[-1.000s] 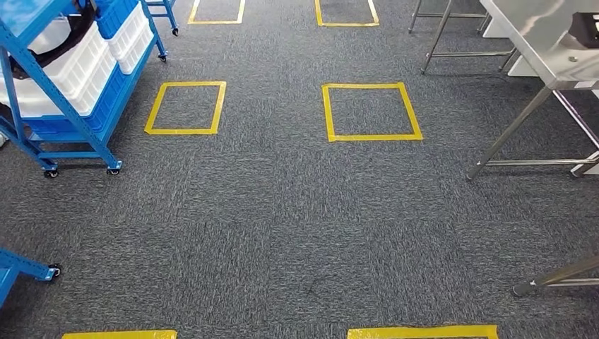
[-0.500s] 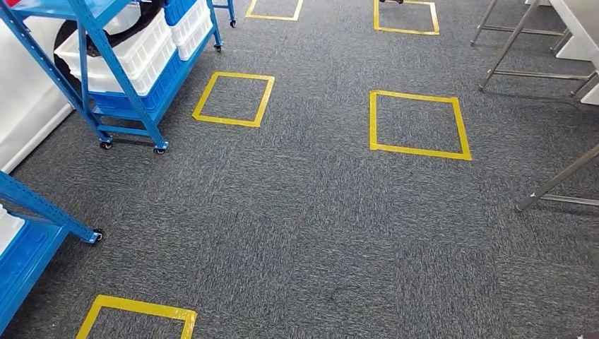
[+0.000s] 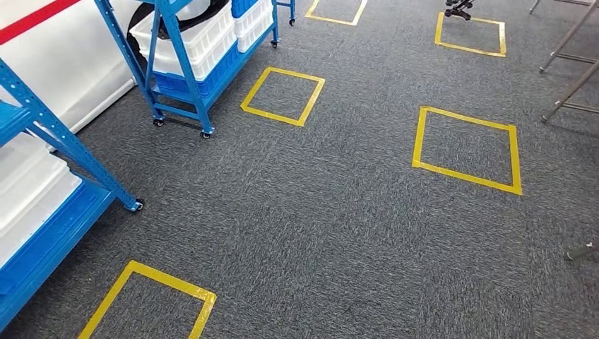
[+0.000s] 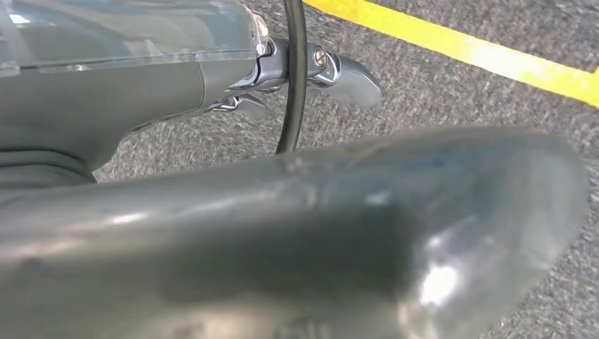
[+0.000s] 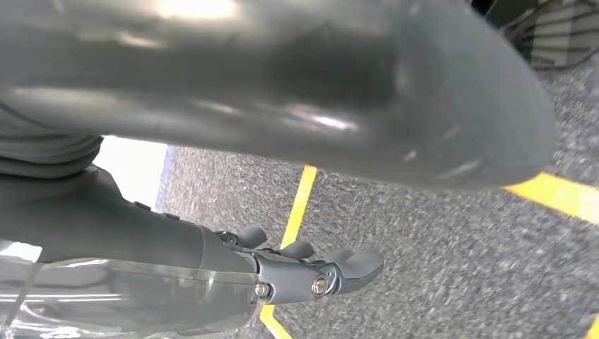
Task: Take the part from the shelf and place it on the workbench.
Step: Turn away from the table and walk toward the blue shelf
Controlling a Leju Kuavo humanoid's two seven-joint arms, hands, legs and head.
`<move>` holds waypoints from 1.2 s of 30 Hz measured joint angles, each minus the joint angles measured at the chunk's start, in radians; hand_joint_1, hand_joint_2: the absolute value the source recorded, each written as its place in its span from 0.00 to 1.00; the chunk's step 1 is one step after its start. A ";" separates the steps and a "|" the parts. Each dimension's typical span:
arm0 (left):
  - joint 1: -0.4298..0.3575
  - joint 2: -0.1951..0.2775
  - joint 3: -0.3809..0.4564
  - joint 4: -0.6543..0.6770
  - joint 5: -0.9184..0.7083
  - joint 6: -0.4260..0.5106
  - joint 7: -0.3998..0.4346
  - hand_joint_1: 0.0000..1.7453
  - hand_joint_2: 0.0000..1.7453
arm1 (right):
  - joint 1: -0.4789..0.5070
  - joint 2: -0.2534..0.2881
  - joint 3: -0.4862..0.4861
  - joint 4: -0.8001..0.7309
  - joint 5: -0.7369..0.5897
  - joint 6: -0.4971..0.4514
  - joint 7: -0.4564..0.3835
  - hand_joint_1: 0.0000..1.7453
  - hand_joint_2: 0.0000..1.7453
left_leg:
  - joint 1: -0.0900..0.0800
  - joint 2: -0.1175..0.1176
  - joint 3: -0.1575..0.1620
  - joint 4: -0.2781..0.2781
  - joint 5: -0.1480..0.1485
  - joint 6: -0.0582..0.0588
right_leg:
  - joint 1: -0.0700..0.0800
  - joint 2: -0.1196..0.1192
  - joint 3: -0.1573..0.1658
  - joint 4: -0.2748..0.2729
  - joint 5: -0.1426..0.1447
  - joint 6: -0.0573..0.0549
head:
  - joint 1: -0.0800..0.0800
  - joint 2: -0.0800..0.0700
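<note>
Blue shelf [image 3: 185,67], white bins [image 3: 194,39], yellow-taped grey carpet [image 3: 339,233]

Both hands [image 4: 311,70] [image 5: 311,272] empty (fingers apart)

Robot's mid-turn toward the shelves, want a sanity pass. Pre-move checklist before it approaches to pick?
1. Left hand free: ok, fingers apart over carpet, nothing in them.
2. Right hand free: ok, nothing held, fingers extended.
3. Shelf in sight: ok, blue shelf on casters stands ahead on the left, holding white bins.
4. Target part located: cannot tell; a black item lies on the top bin, identity unclear.
5. Path to shelf: ok, bare carpet with yellow tape squares.
6. Workbench in sight: not ok, just metal legs at the right edge.
</note>
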 joint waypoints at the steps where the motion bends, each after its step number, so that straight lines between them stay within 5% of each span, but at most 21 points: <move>1: 0.003 0.000 0.000 0.000 -0.001 0.000 0.000 0.00 0.00 | -0.003 0.000 0.000 0.000 0.001 0.001 0.000 0.00 0.00 | 0.001 -0.010 0.001 -0.004 0.003 0.007 | -0.003 0.006 0.002 0.004 -0.005 0.005 | 0.000 0.000; 3: 0.005 0.000 0.001 0.000 -0.003 0.001 0.001 0.00 0.00 | -0.006 0.001 0.000 0.000 0.003 0.001 0.000 0.00 0.00 | 0.004 -0.029 0.007 -0.014 0.010 0.020 | -0.008 0.051 -0.017 0.053 -0.041 0.013 | 0.000 0.000; 5: 0.001 0.000 0.001 0.000 -0.007 0.001 0.002 0.00 0.00 | -0.002 0.006 0.000 0.000 0.007 0.001 0.000 0.00 0.00 | 0.003 -0.051 0.005 -0.016 0.013 0.028 | -0.012 0.104 -0.077 0.176 -0.104 0.015 | 0.000 0.000; 7: -0.002 0.000 0.001 0.000 -0.010 0.001 0.001 0.00 0.00 | 0.002 0.012 -0.001 0.000 0.011 0.001 -0.001 0.00 0.00 | 0.001 -0.077 0.005 -0.015 0.013 0.031 | -0.012 0.120 -0.132 0.275 -0.130 0.015 | 0.000 0.000; 9: -0.002 0.000 0.003 0.000 -0.011 0.003 0.001 0.00 0.00 | 0.002 0.015 -0.002 0.000 0.014 0.001 -0.004 0.00 0.00 | 0.000 -0.104 0.008 -0.012 0.012 0.030 | -0.013 0.126 -0.128 0.241 -0.081 0.012 | 0.000 0.000; 12: -0.002 0.000 0.005 0.000 -0.013 0.004 0.001 0.00 0.00 | 0.002 0.015 -0.002 0.000 0.016 0.002 -0.006 0.00 0.00 | 0.001 -0.141 0.006 -0.002 0.007 0.021 | -0.014 0.180 -0.059 0.064 0.015 0.005 | 0.000 0.000; 14: -0.002 -0.001 0.005 0.000 -0.015 0.003 0.000 0.00 0.00 | 0.001 0.015 -0.002 0.000 0.018 0.001 -0.007 0.00 0.00 | 0.002 -0.159 -0.002 0.001 0.006 0.011 | -0.011 0.202 -0.045 0.024 0.024 0.002 | 0.000 0.000; 16: -0.001 -0.001 0.006 0.000 -0.018 0.002 -0.001 0.00 0.00 | -0.001 0.015 -0.002 0.000 0.021 0.001 -0.008 0.00 0.00 | 0.005 -0.175 -0.005 -0.002 0.008 -0.002 | -0.009 0.181 -0.042 0.019 0.028 -0.006 | 0.000 0.000; 18: 0.000 -0.002 0.007 0.000 -0.019 0.000 -0.001 0.00 0.00 | -0.003 0.015 -0.002 0.000 0.024 0.001 -0.007 0.00 0.00 | 0.003 -0.140 -0.014 0.019 -0.008 -0.011 | -0.012 0.159 -0.036 0.008 0.033 -0.019 | 0.000 0.000; 20: -0.003 -0.003 0.007 0.000 -0.020 -0.001 -0.001 0.00 0.00 | 0.000 0.014 -0.003 0.000 0.027 0.001 -0.007 0.00 0.00 | 0.004 -0.083 -0.059 0.116 -0.065 -0.017 | -0.011 0.131 -0.032 0.001 0.033 -0.029 | 0.000 0.000; 22: -0.007 -0.003 0.007 0.000 -0.023 -0.001 -0.001 0.00 0.00 | 0.003 0.010 -0.003 0.000 0.030 0.001 -0.006 0.00 0.00 | 0.007 -0.065 -0.122 0.243 -0.120 -0.024 | -0.009 0.101 -0.032 0.002 0.031 -0.033 | 0.000 0.000; 23: -0.006 -0.003 0.008 0.000 -0.025 -0.001 -0.001 0.00 0.00 | 0.003 0.007 -0.004 0.000 0.031 0.001 -0.006 0.00 0.00 | 0.008 -0.062 -0.136 0.271 -0.123 -0.026 | -0.008 0.088 -0.032 0.002 0.029 -0.033 | 0.000 0.000; 25: -0.003 -0.003 0.012 0.000 -0.029 -0.001 -0.001 0.00 0.00 | 0.002 0.003 -0.005 0.000 0.032 0.003 -0.006 0.00 0.00 | 0.010 -0.052 -0.106 0.215 -0.077 -0.027 | -0.007 0.063 -0.027 0.002 0.025 -0.031 | 0.000 0.000; 27: -0.003 -0.003 0.017 0.000 -0.029 -0.001 -0.001 0.00 0.00 | 0.000 0.002 -0.006 0.000 0.033 0.007 -0.006 0.00 0.00 | 0.006 -0.013 -0.032 0.077 -0.018 -0.020 | -0.005 0.040 -0.019 0.003 0.018 -0.024 | 0.000 0.000; 29: -0.006 -0.003 0.021 0.000 -0.029 -0.001 -0.002 0.00 0.00 | -0.001 0.002 -0.007 0.000 0.034 0.008 -0.006 0.00 0.00 | -0.001 0.015 0.005 0.003 0.001 -0.008 | -0.003 0.020 -0.012 0.004 0.012 -0.014 | 0.000 0.000; 31: -0.005 -0.003 0.024 0.000 -0.029 -0.001 -0.001 0.00 0.00 | -0.006 0.002 -0.008 0.000 0.036 0.010 -0.006 0.00 0.00 | -0.005 0.001 0.003 -0.003 0.001 0.003 | -0.003 0.003 -0.005 0.003 0.010 -0.004 | 0.000 0.000; 32: -0.004 -0.003 0.025 0.000 -0.029 0.000 0.000 0.00 0.00 | -0.008 0.002 -0.008 0.000 0.037 0.011 -0.005 0.00 0.00 | -0.002 -0.009 0.005 -0.006 0.005 0.008 | -0.004 0.006 -0.002 0.006 0.006 0.003 | 0.000 0.000; 34: -0.003 -0.003 0.028 0.000 -0.029 0.000 0.002 0.00 0.00 | -0.010 0.002 -0.009 0.000 0.039 0.012 -0.004 0.00 0.00 | 0.003 -0.030 0.011 -0.015 0.012 0.020 | -0.007 0.052 -0.014 0.044 -0.024 0.013 | 0.000 0.000; 36: -0.006 -0.003 0.030 0.000 -0.029 0.000 0.004 0.00 0.00 | -0.007 0.006 -0.010 0.000 0.042 0.012 -0.003 0.00 0.00 | 0.004 -0.051 0.011 -0.017 0.016 0.028 | -0.010 0.108 -0.070 0.157 -0.086 0.016 | 0.000 0.000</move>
